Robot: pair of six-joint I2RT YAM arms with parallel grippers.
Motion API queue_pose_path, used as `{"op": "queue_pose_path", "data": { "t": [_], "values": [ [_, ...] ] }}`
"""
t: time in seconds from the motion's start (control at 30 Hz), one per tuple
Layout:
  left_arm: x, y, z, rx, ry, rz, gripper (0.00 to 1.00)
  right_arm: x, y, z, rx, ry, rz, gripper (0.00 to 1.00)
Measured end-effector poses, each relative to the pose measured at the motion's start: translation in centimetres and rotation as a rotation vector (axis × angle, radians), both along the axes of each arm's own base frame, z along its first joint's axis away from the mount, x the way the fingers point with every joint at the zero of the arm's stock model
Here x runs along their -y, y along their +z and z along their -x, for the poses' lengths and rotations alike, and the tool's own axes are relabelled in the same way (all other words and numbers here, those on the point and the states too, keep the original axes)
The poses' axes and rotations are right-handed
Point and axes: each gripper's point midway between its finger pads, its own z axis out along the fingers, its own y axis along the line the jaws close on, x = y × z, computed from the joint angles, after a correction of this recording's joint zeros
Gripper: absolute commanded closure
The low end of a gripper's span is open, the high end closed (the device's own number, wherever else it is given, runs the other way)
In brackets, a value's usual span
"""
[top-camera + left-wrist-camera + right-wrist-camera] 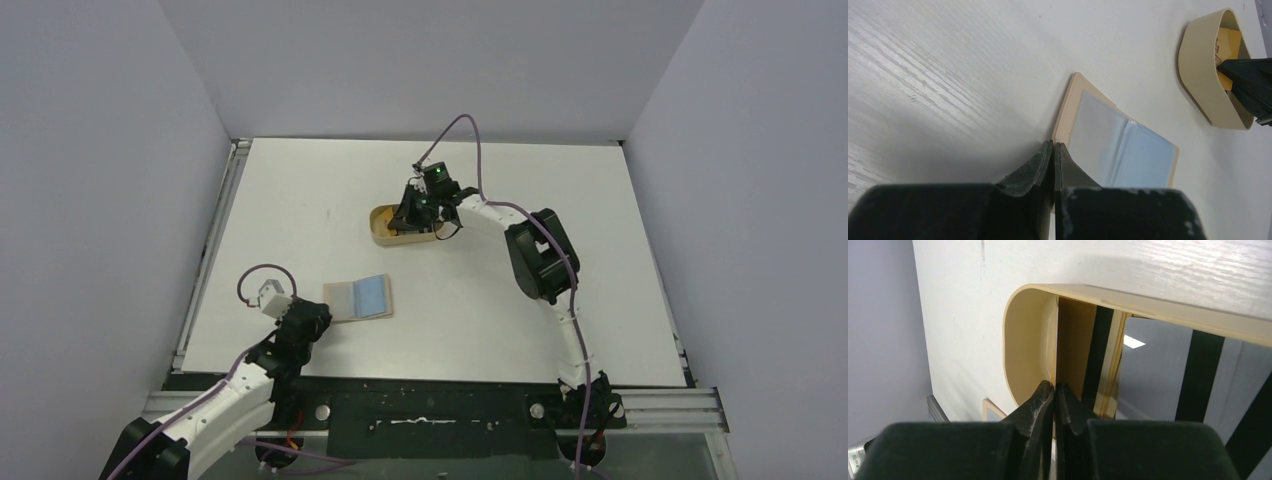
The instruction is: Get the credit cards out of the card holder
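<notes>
The card holder [360, 298] lies open on the table, tan rim round a light blue inner panel [1118, 145]. My left gripper [1054, 144] is shut, its tips against the holder's near left edge; nothing shows between the fingers. My right gripper [1054, 384] is down in the oval tan tray [1023, 340] and shut on a credit card, seen edge-on as a thin pale line [1056, 340]. In the left wrist view that card's yellow-orange face [1229, 42] stands tilted inside the tray. A glossy grey surface [1158, 370] beside it reflects the room; what it is I cannot tell.
The tray [385, 228] stands at the table's middle back, the right gripper [412, 218] above it. The left gripper [322, 312] is near the front left. Grey walls close in both sides and the back. A metal rail [215, 240] runs along the table's left edge.
</notes>
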Motion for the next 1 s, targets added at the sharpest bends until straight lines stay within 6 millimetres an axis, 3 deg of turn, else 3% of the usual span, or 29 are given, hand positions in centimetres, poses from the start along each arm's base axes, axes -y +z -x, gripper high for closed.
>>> {"op": "queue_pose_path", "data": {
  "t": [0.07, 0.17, 0.47, 0.73, 0.87, 1.0],
  "values": [
    [0.0, 0.0, 0.0, 0.001, 0.000, 0.001, 1.00, -0.4, 0.1, 0.1, 0.004, 0.006, -0.002, 0.98],
    [0.0, 0.1, 0.0, 0.005, 0.000, 0.003, 1.00, -0.7, 0.3, 0.2, 0.006, 0.012, -0.004, 0.78],
    [0.1, 0.7, 0.0, 0.022, -0.002, 0.014, 1.00, -0.8, 1.2, 0.6, -0.005, 0.035, 0.019, 0.42],
    [0.3, 1.8, -0.2, 0.023, -0.037, -0.023, 1.00, 0.4, 4.1, -1.0, 0.103, 0.062, 0.113, 0.36],
    [1.0, 3.3, -0.7, 0.043, -0.074, -0.038, 1.00, 2.8, 5.6, -1.5, 0.149, 0.042, 0.175, 0.32],
    [1.9, 5.2, -1.2, 0.076, -0.111, -0.046, 1.00, 5.9, 8.8, -0.5, 0.211, 0.010, 0.210, 0.32]
  ]
}}
